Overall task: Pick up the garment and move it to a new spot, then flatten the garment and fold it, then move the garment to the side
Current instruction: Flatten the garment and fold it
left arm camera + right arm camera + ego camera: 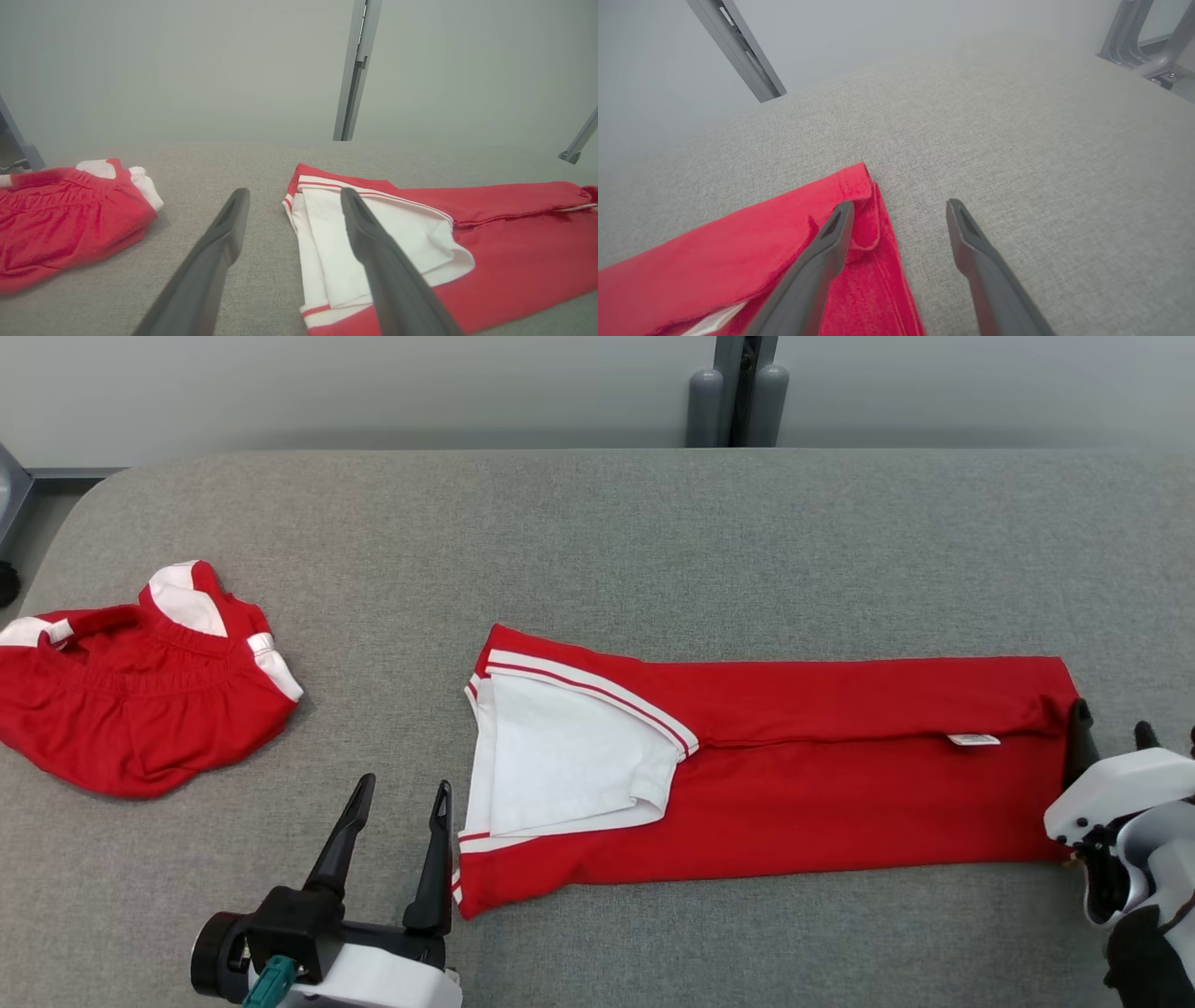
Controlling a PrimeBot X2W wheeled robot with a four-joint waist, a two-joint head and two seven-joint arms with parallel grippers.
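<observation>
Grey woven cloth covers the round-cornered table (597,523), backed by a pale grey wall (373,383) and a grey metal post (744,392). The red shirt (840,784), folded into a long strip with a white sleeve on top, lies centre-right. Crumpled red shorts (140,709) lie at the left. The left gripper (404,784) is spread wide and empty beside the sleeve end. The right gripper (900,204) is spread wide at the other end, one finger over the cloth.

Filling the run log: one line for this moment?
shirt: folded strip | left hand: open, at sleeve end | right hand: open, straddling opposite edge | shorts: bunched aside
</observation>
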